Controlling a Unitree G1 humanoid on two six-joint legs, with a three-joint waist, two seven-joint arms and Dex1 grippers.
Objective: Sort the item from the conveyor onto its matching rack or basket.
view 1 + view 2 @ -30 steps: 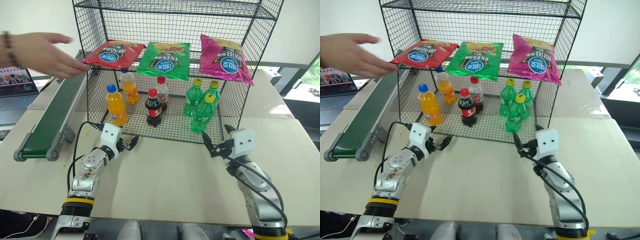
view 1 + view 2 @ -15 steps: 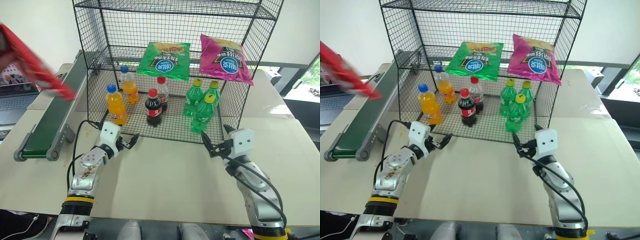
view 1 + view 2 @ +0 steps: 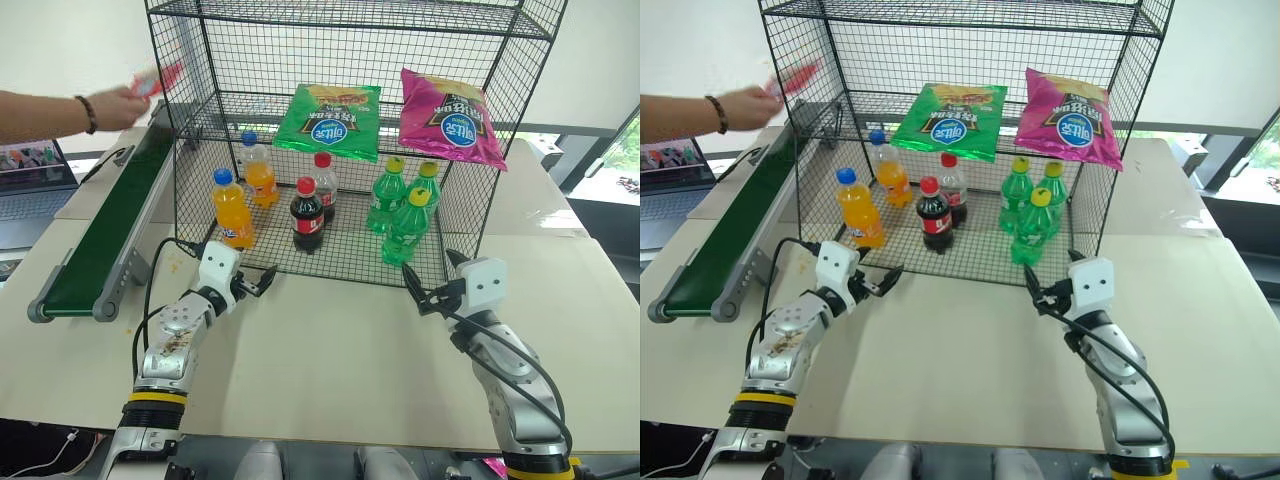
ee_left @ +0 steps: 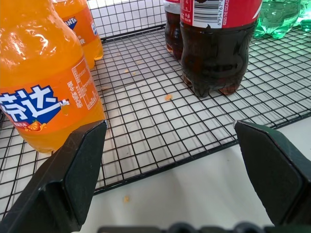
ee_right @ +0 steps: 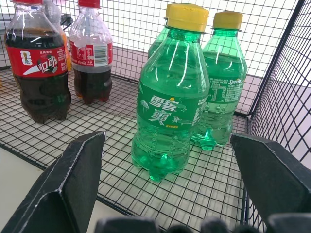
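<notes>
Left eye view: red bag (image 3: 158, 80), blurred, in a person's hand (image 3: 122, 102); both end effectors gaping wide, empty.

A hand (image 3: 120, 105) holds the bag (image 3: 158, 79) above the conveyor's (image 3: 105, 240) far end.

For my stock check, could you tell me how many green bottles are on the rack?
3, clustered at the rack's bottom-tier right end: front bottle, left bottle, right bottle.

Red chip bag (image 3: 158, 80) held by a person's hand (image 3: 118, 105); dark green conveyor belt (image 3: 105, 235); black wire rack (image 3: 350, 25) holding green (image 3: 328, 120) and magenta chip bags (image 3: 450, 115); orange (image 3: 231, 210), dark cola (image 3: 306, 215), green bottles (image 3: 405, 228); cream tabletop (image 3: 330, 350).
</notes>
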